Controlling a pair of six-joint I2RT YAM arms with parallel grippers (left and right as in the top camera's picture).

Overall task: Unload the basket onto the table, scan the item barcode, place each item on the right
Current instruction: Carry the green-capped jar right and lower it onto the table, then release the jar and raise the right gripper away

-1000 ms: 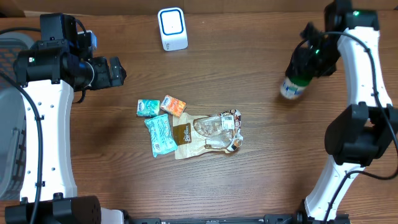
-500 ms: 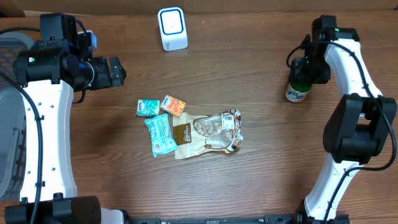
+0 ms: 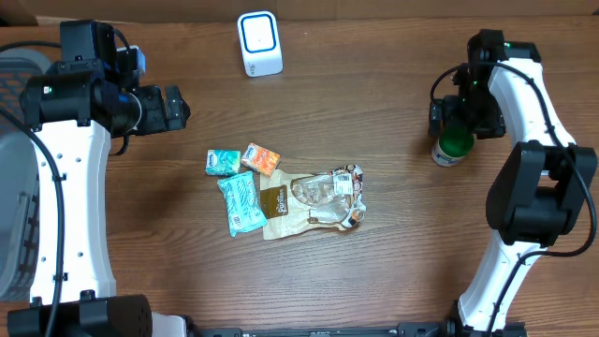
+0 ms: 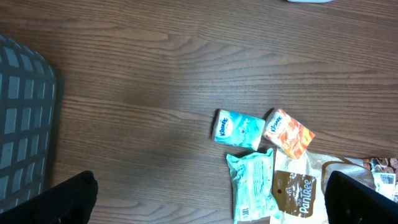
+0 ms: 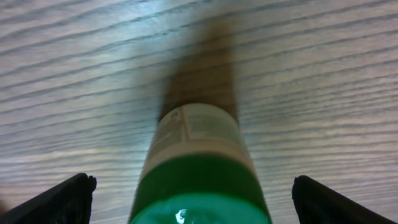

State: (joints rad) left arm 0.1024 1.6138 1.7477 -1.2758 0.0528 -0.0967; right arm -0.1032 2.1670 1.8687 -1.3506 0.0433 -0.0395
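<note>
A bottle with a green cap [image 3: 453, 147] stands upright on the wooden table at the right. My right gripper [image 3: 457, 120] hangs just above it, open. In the right wrist view the bottle [image 5: 198, 140] rises between the two spread fingertips [image 5: 69, 196] without touching either. The white barcode scanner with a blue face [image 3: 259, 42] stands at the back centre. My left gripper [image 3: 174, 108] is open and empty at the left. In the left wrist view, the left gripper [image 4: 214, 202] looks down on bare wood beside the packets.
Mid-table lies a cluster: a teal tissue pack [image 3: 223, 162], an orange pack [image 3: 261, 159], a teal wipes packet [image 3: 241, 202] and a brown-and-clear snack bag [image 3: 314, 201]. A grey basket [image 3: 13, 187] sits at the left edge.
The right arm brought the tilted bottle down, stood it upright on the table and opened its jaws off it. The left arm has not moved.
</note>
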